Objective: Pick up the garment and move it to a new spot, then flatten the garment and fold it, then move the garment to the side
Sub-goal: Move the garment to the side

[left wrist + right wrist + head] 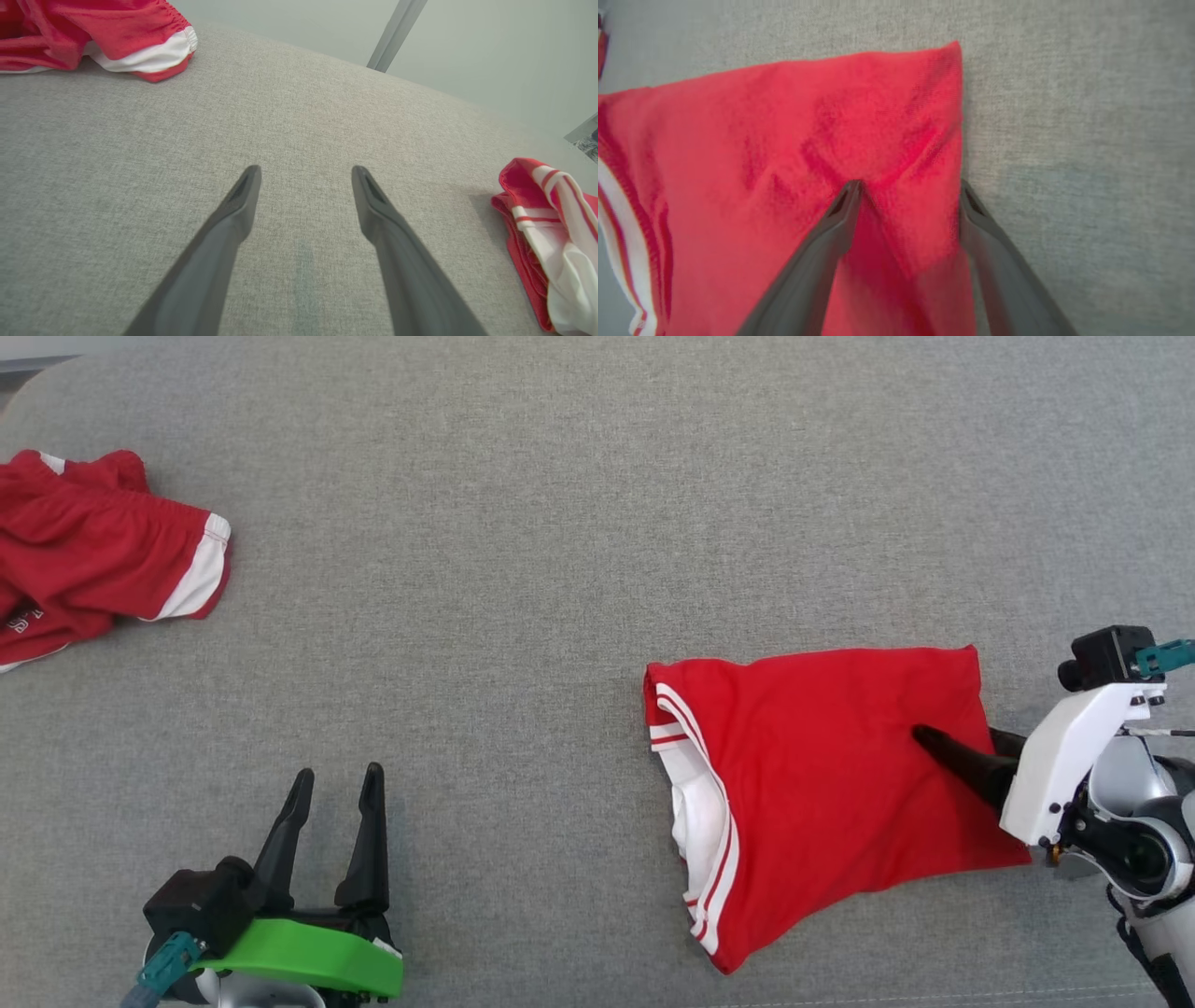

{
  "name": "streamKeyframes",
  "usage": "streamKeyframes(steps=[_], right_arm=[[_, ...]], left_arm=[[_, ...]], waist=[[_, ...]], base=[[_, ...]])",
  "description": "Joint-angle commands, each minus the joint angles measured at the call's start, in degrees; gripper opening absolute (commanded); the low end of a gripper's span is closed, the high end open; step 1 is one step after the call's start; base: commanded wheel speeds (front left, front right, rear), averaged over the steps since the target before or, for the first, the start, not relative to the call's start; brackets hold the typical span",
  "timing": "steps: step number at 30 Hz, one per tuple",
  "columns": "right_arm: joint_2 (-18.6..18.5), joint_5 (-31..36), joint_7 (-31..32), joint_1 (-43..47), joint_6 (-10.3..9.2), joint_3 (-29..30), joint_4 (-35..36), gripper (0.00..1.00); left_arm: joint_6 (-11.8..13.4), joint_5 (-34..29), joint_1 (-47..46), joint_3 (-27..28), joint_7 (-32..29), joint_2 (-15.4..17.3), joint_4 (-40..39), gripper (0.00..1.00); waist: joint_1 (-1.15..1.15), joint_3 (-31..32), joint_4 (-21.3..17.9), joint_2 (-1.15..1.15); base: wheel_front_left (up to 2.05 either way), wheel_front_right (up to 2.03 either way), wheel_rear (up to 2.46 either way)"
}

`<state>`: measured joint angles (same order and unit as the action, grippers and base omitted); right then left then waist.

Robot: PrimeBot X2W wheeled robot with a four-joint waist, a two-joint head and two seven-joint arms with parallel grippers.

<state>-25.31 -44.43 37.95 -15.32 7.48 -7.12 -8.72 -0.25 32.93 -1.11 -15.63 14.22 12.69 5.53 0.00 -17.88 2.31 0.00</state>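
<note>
The garment (822, 775), red with white-striped trim along its left edge, lies folded flat on the grey fabric surface (523, 569) at the right. My right gripper (957, 735) stands open over the garment's right border. In the right wrist view one fingertip (852, 186) presses into the red cloth (784, 140), which puckers around it, while the other fingertip (966, 189) sits right at the cloth's edge. My left gripper (338, 773) is open at the lower left, with nothing between its fingers (306, 170). The garment's striped end (546, 242) lies off to its right.
A second red garment with a white band (103, 551) lies crumpled at the far left (93, 32). Bare grey fabric stretches between the two garments. In the left wrist view the surface's far edge meets a pale wall with a metal strip (397, 32).
</note>
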Motion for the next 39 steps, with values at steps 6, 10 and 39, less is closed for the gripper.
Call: streamKeyframes(steps=[6, 10, 39], right_arm=[[-0.36, -7.63, -2.19, -2.49, 0.03, -3.72, -1.56, 0.00], [-1.28, -8.11, -4.70, -3.27, 0.00, -3.86, -3.25, 0.00], [-11.54, 24.55, -16.97, -34.02, -0.02, -1.75, -33.80, 0.00]], left_arm=[[0.06, -0.35, -1.23, 0.79, 0.44, 0.77, -0.74, 1.00], [0.49, -0.49, -0.97, 1.31, 0.01, 1.76, -1.76, 1.00], [1.60, -1.93, -5.48, -0.90, -3.98, 3.44, -6.20, 1.00]], waist=[[0.00, -0.20, -2.86, 0.00], [0.00, 0.06, -7.75, 0.00], [0.00, -8.42, -11.03, 0.00]], base=[[0.00, 0.00, 0.00], [0.00, 0.00, 0.00], [0.00, 0.00, 0.00]])
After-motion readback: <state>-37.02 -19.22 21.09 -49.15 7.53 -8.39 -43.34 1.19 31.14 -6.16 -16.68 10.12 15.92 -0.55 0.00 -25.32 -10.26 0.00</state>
